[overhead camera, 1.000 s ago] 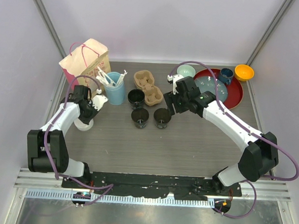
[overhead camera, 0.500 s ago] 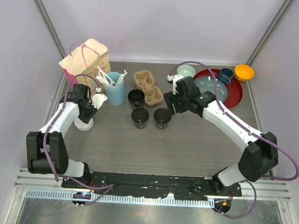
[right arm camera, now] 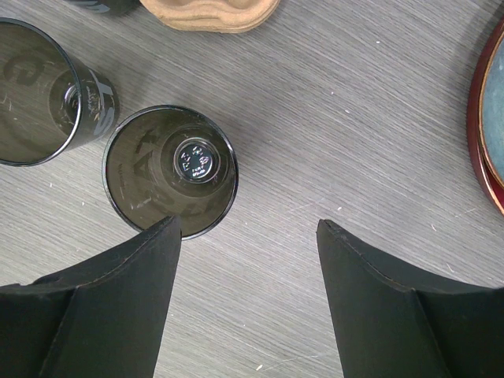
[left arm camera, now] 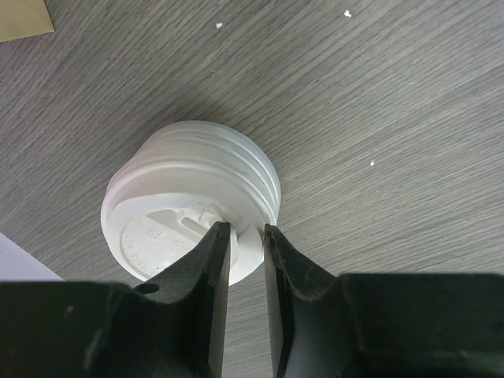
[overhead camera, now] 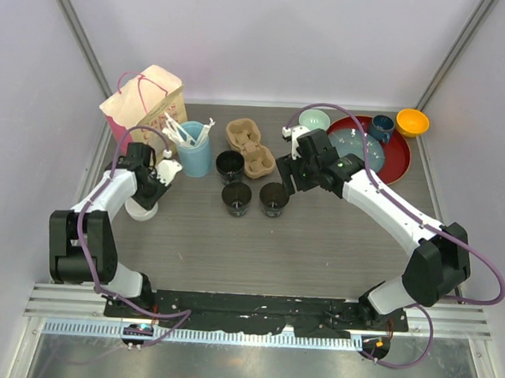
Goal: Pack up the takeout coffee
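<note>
The grey wood-grain table (overhead camera: pixel 257 258) carries a tan paper bag (overhead camera: pixel 144 97) at its far left corner, with a light-blue cup of white utensils (overhead camera: pixel 193 151) just right of it. Nearer, by the left edge, sits a stack of white lids (left arm camera: pixel 193 165). In the middle lies a cardboard cup carrier (overhead camera: pixel 251 146). The far black cup (overhead camera: pixel 230 165) stands open at its left, and the near-left black cup (overhead camera: pixel 236 197) and near-right black cup (overhead camera: pixel 274 198) stand open in front. At the far right are a pale green bowl (overhead camera: pixel 314 119), a red tray (overhead camera: pixel 397 164) and an orange bowl (overhead camera: pixel 412 122).
</note>
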{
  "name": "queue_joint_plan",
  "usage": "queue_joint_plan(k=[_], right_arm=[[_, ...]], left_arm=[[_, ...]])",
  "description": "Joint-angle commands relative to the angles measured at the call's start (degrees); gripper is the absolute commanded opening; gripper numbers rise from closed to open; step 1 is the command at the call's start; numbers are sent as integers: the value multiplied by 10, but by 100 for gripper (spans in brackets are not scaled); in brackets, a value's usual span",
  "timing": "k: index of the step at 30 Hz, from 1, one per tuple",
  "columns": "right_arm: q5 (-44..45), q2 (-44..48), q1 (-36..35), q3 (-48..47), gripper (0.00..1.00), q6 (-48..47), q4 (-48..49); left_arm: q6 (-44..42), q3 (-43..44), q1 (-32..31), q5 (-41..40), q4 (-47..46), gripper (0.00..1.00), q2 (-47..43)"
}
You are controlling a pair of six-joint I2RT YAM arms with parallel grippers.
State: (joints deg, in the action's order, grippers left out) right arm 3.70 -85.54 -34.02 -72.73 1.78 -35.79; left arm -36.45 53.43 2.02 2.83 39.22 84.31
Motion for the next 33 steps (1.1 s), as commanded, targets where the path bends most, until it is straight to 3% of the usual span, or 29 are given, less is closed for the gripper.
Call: queue_joint_plan(k=[1, 8, 14, 33], right_arm=[[-10, -2, -2, -4, 75, -6, 9], [-19, -2, -2, -6, 75, -8, 8], [-21, -2, -2, -6, 75, -9, 8], [-22, -2, -1, -6, 75, -9, 5]], left_arm=[[4, 5, 3, -6, -19, 27, -2], [-6, -9, 3, -24, -33, 23, 0], [3, 3, 4, -13, -16, 0, -10], [22, 47, 3, -23, 45, 0, -81]])
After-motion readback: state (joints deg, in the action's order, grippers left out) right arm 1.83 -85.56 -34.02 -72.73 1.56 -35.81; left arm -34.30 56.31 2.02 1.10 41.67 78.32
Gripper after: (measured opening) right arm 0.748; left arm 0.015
